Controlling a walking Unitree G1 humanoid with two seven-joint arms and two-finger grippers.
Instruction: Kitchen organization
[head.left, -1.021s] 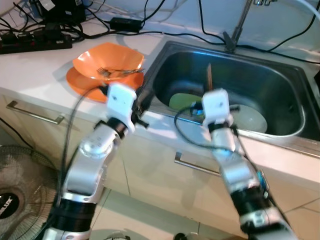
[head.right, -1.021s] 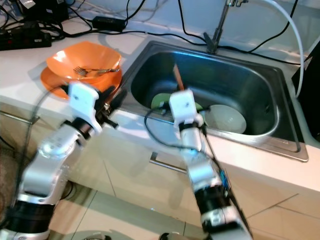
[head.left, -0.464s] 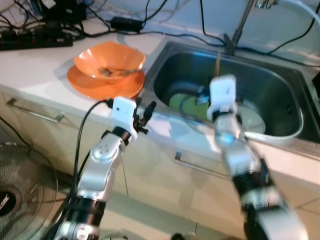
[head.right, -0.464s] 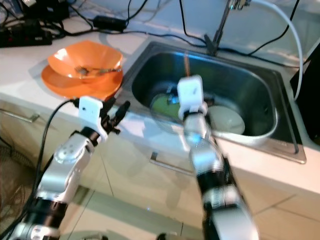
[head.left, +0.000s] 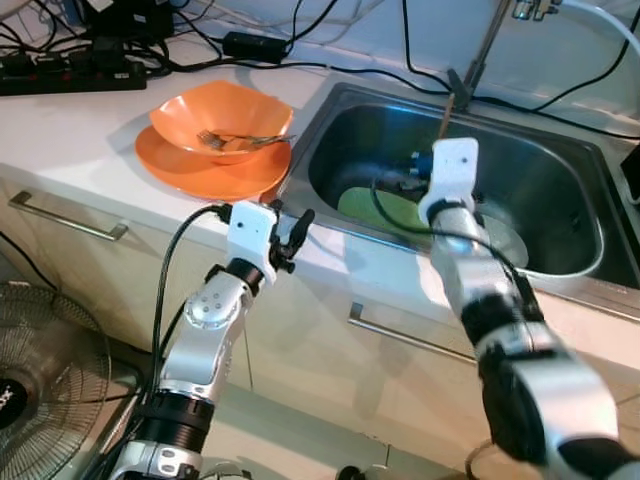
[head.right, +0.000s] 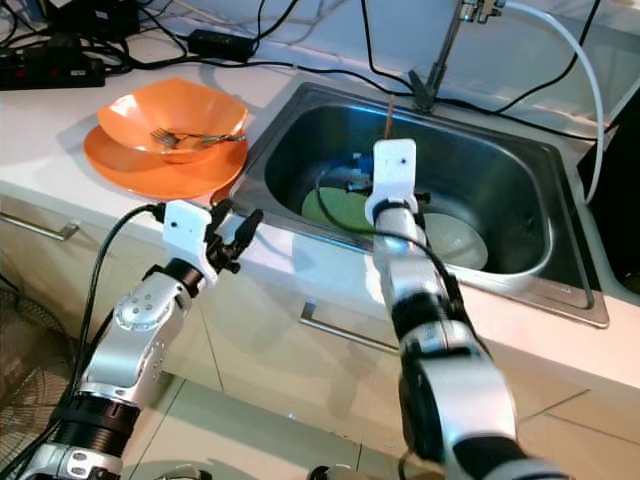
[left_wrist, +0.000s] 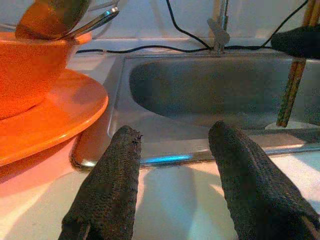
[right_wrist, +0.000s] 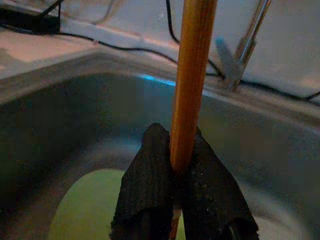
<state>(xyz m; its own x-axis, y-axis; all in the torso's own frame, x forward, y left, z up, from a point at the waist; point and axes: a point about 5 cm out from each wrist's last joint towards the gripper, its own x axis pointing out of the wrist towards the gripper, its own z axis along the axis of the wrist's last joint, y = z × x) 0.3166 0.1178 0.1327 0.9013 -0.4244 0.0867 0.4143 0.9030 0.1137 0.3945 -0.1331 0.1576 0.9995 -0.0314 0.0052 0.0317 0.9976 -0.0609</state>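
Observation:
My right gripper (right_wrist: 182, 152) is shut on a wooden stick (head.left: 447, 115), which stands upright over the steel sink (head.left: 560, 140) near the faucet base. Below it in the sink lie a green plate (head.left: 385, 208) and a white plate (head.left: 508, 242). My left gripper (head.left: 293, 232) stands open over the counter's front edge, between the sink rim and the orange plate (head.left: 200, 172), with nothing between its fingers (left_wrist: 107, 190). An orange bowl (head.left: 222, 115) sits on that plate with a fork (head.left: 238, 138) resting in it.
The faucet (head.left: 482, 45) rises behind the sink. Black cables and a power strip (head.left: 70, 78) cover the back of the counter. Drawer handles (head.left: 65, 217) run along the cabinet front. A floor fan (head.left: 40, 385) stands at lower left.
My right gripper has carried the stick farther back over the sink toward the faucet. My left gripper has come down beside the orange plate at the counter's front edge.

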